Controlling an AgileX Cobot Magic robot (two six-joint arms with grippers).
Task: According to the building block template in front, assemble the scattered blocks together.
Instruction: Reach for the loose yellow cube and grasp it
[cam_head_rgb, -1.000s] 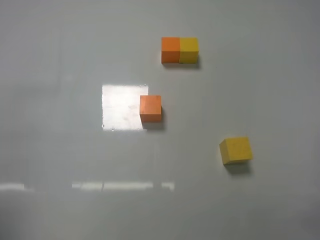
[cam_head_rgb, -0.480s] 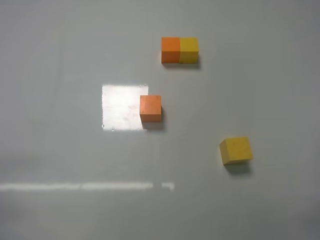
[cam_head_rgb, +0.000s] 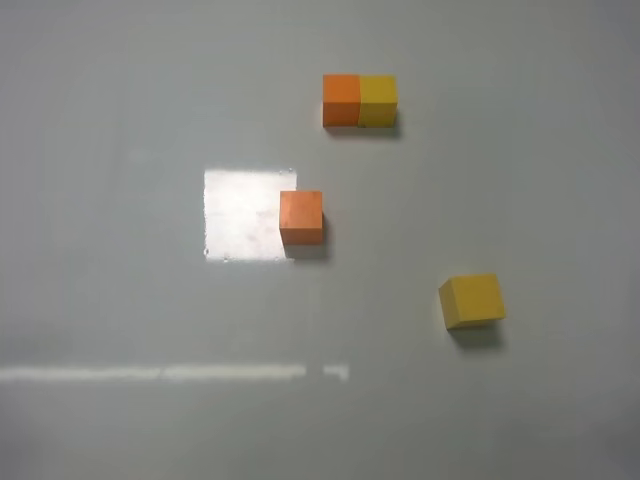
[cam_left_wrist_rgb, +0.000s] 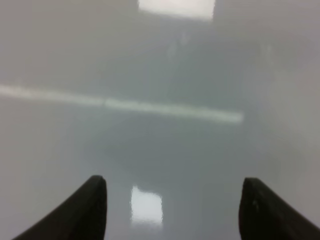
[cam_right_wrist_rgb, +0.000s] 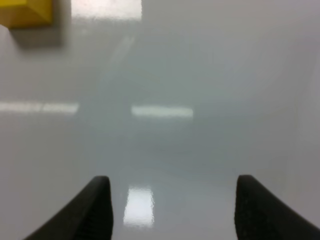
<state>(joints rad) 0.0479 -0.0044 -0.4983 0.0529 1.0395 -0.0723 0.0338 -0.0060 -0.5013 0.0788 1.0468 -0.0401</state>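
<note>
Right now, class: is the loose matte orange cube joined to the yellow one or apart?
Apart: grey table shows between the orange cube and yellow cube.

Nothing readable is showing in any of the views. The building block template (cam_head_rgb: 360, 100), the loose orange cube (cam_head_rgb: 301, 217) and the loose yellow cube (cam_head_rgb: 472, 301) are all presenting plain matte faces. The grey table (cam_head_rgb: 100, 110) is showing only bright patches of glare.
</note>
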